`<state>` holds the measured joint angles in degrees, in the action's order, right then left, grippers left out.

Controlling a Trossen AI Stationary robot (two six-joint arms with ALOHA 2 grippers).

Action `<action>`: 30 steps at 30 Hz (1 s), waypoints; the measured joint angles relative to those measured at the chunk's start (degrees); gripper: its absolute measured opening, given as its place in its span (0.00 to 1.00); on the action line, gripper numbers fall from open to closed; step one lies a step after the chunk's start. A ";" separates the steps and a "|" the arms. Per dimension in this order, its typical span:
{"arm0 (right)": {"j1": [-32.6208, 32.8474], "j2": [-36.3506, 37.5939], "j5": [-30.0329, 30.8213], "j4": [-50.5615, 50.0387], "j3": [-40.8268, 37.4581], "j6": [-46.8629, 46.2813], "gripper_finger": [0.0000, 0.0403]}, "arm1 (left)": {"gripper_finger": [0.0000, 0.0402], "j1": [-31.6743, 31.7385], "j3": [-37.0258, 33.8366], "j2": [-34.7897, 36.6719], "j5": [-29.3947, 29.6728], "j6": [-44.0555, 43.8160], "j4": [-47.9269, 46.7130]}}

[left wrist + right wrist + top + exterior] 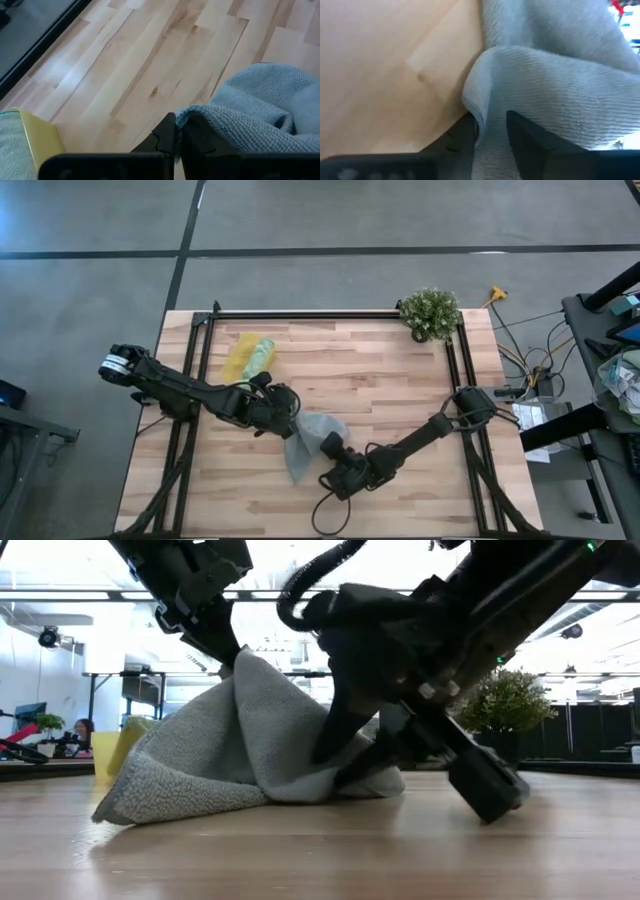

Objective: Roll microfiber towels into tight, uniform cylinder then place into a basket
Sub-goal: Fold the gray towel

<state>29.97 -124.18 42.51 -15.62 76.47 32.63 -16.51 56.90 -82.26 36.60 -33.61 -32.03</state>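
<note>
My table is a pale wood butcher-block top inside a black frame. My left arm reaches in diagonally from the table's left edge, and my right arm reaches in diagonally from the right edge, its forearm low over the wood.

The grey-blue towel lies crumpled between my two pincers. My left pincer is fully closed on the towel's upper corner; the low view shows this corner lifted into a peak while the lower hem rests on the table. My right pincer is partly open, its two fingers straddling a fold of the same towel, cloth between them; whether they already clamp it I cannot tell.

The yellow basket sits behind my left pincer, toward the far edge, with the light green towel rolled inside it. My left wrist view shows the basket wall beside the pincer. A potted plant stands at the far right corner, well apart from both pincers.
</note>
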 joint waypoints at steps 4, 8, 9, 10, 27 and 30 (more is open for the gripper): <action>0.42 -0.04 0.05 2.58 -0.02 -0.40 0.12 | 0.00 -0.04 0.00 0.00 0.00 0.00 0.00; 0.97 0.33 0.03 2.86 -0.08 -3.28 0.03 | 0.00 -0.04 -0.02 0.00 0.00 0.04 -0.19; 1.12 0.59 -0.12 2.85 -0.11 -4.95 0.03 | 0.00 -0.04 -0.08 0.00 0.00 0.24 -0.28; 1.29 0.88 -0.52 2.81 -0.15 -6.83 0.03 | 0.00 -0.04 -0.10 0.00 -0.01 0.94 -0.37; 6.25 22.07 3.05 -22.71 -6.35 -58.56 0.02 | 0.00 0.02 -4.18 0.15 -6.93 2.52 -0.47; 6.18 23.30 0.40 -24.34 -12.29 -68.47 0.02 | 0.00 0.02 -5.48 -0.35 -9.79 2.54 0.23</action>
<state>36.15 -100.88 42.91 -39.96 64.18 -35.84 -16.49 51.42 -82.61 26.81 -31.07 -31.80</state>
